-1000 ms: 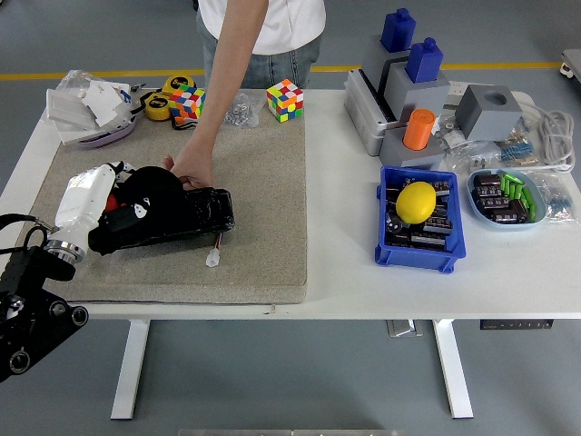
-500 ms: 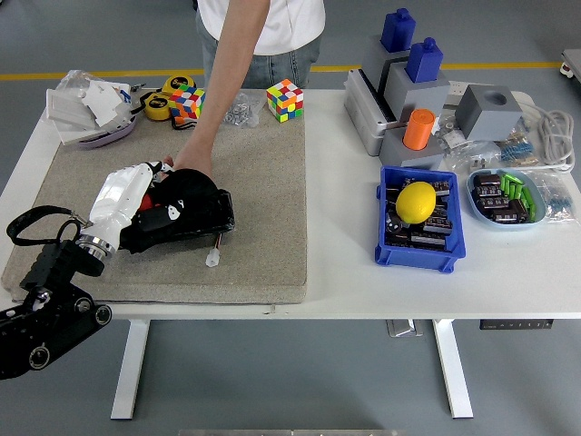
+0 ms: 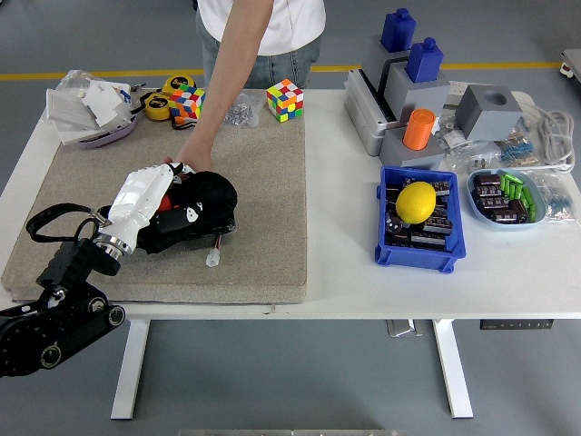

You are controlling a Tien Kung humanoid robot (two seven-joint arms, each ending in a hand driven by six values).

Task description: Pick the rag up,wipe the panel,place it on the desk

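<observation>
White table [image 3: 345, 272] with a beige mat: the robot's left hand [image 3: 150, 195] presses a crumpled black rag [image 3: 207, 193] (fingers closed on it) onto the flat black panel [image 3: 186, 232] beneath; a person's hand [image 3: 186, 162] steadies the panel just beyond.

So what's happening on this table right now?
The robot's left hand presses a black rag onto a black panel lying on a beige mat. A person at the far side steadies the panel with one hand. The robot's right arm is out of view.
</observation>
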